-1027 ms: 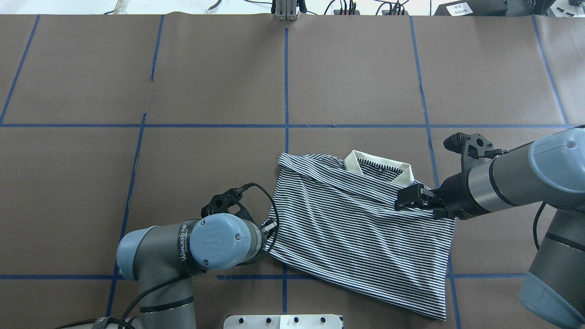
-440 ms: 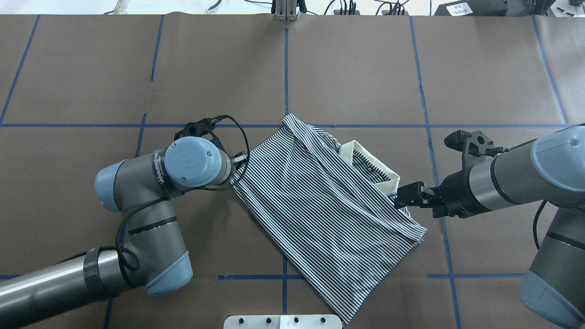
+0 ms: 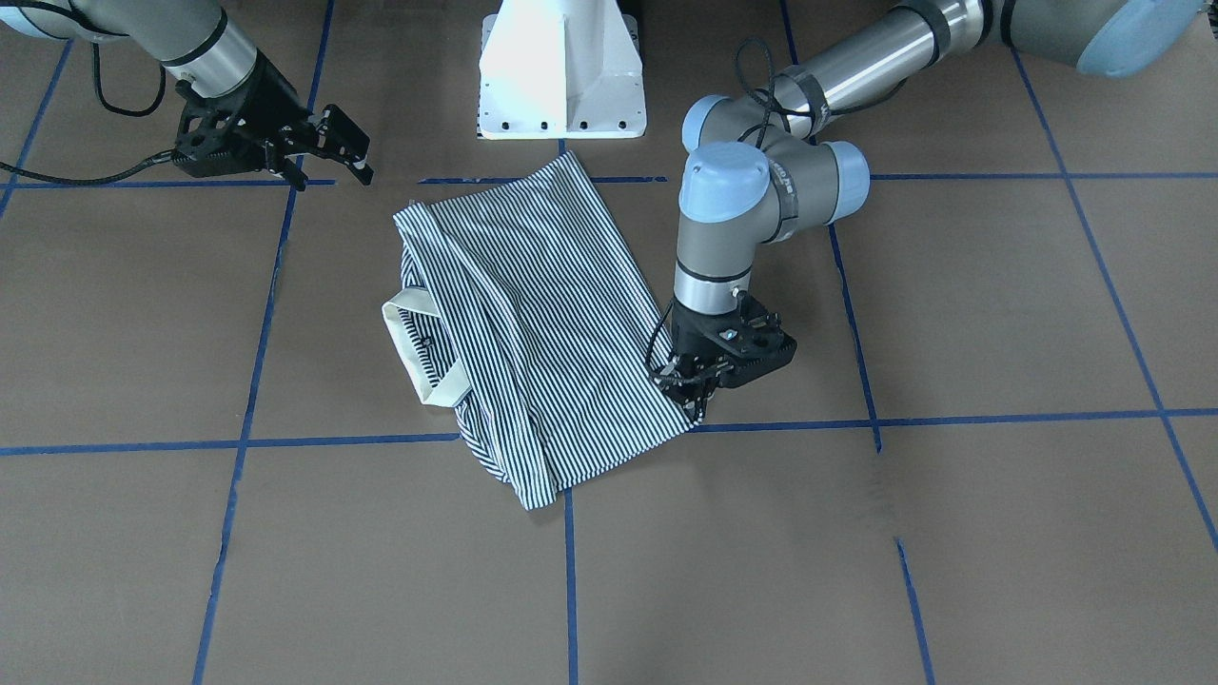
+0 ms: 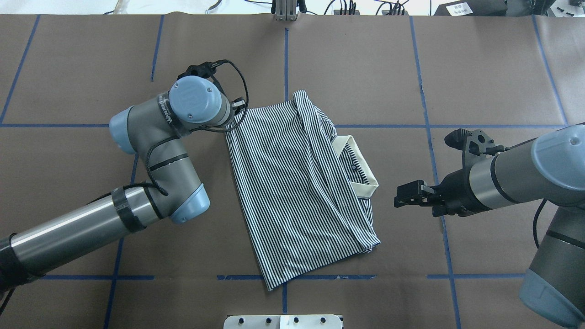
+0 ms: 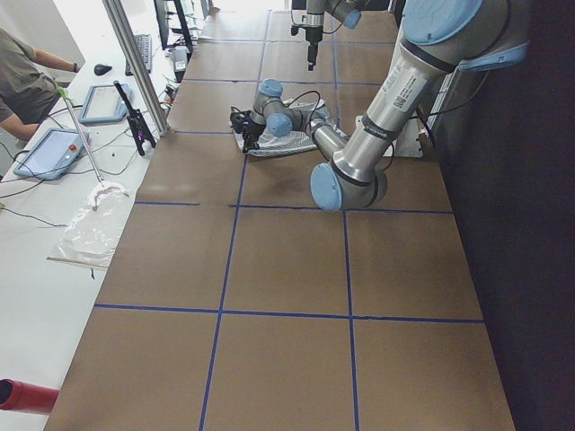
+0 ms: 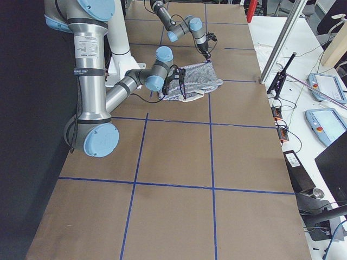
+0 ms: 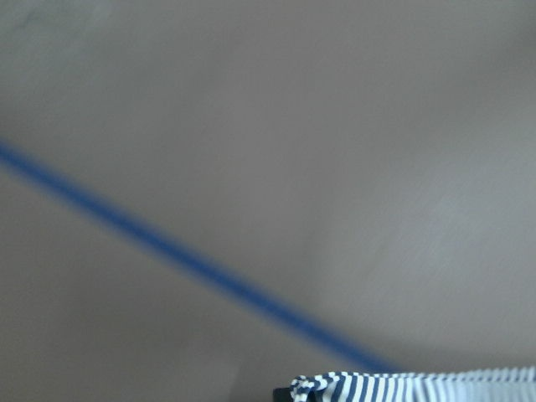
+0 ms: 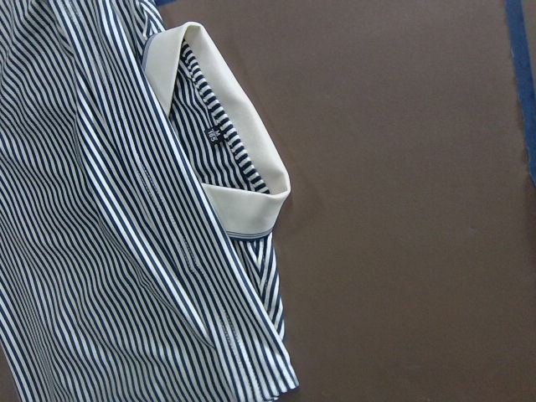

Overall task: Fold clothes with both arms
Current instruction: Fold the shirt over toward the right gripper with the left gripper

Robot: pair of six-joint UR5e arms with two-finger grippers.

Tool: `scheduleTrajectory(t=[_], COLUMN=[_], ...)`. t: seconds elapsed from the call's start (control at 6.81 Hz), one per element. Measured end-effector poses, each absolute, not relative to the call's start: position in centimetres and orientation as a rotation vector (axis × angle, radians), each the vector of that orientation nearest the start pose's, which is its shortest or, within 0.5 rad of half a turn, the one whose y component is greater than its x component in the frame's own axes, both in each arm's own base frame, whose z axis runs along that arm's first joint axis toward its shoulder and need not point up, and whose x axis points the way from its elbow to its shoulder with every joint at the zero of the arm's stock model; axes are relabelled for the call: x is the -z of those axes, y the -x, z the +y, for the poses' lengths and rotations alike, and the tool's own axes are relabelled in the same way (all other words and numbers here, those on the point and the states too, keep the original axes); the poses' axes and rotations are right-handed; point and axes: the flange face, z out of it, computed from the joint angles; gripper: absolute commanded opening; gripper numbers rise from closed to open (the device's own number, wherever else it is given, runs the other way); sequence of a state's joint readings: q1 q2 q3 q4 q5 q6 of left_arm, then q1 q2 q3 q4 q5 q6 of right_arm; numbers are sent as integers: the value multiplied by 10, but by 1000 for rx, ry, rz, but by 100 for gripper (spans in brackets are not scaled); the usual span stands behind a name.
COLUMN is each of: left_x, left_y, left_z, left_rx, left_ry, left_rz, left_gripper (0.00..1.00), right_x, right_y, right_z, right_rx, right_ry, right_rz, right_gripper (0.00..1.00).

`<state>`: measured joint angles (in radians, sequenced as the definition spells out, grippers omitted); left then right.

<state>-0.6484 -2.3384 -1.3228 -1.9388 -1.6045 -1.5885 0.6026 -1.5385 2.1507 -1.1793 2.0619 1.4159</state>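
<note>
The thin-striped navy-and-white polo shirt (image 4: 292, 192) lay folded at the middle of the brown paper-covered table (image 4: 480, 68), its cream collar (image 8: 243, 209) toward your right arm. Within 1 second the left gripper (image 3: 696, 400), pinching 1 corner, had swung the shirt about an eighth of a turn. The right gripper (image 4: 404, 197), fingers spread, had released it and hung near the collar. This was likely realignment for the next fold.

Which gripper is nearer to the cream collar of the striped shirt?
Right. The right gripper hangs open just beside the collar, not touching it. The left gripper is across the shirt, its jaws shut on the opposite corner.
</note>
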Motion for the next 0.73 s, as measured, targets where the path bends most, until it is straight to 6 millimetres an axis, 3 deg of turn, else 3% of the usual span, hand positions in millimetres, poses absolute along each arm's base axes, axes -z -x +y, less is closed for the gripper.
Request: scheduleTrajectory(t=[0.29, 0.44, 0.59, 0.73], left_x=[-248, -255, -262, -265], left_y=[-555, -563, -566, -567], left_z=[-623, -638, -646, -649], left_rx=[574, 562, 548, 517], left_ry=[-338, -390, -426, -452], left_rz=[918, 921, 910, 899], left_gripper=[0, 68, 100, 100], right_x=[-320, -318, -314, -311], right_y=[338, 341, 346, 352], right_z=[-337, -338, -340, -344], right_rx=[-154, -151, -148, -153], right_ry=[50, 49, 45, 28], right_rz=[-1085, -1088, -1093, -1092], right_gripper=[100, 100, 100, 100])
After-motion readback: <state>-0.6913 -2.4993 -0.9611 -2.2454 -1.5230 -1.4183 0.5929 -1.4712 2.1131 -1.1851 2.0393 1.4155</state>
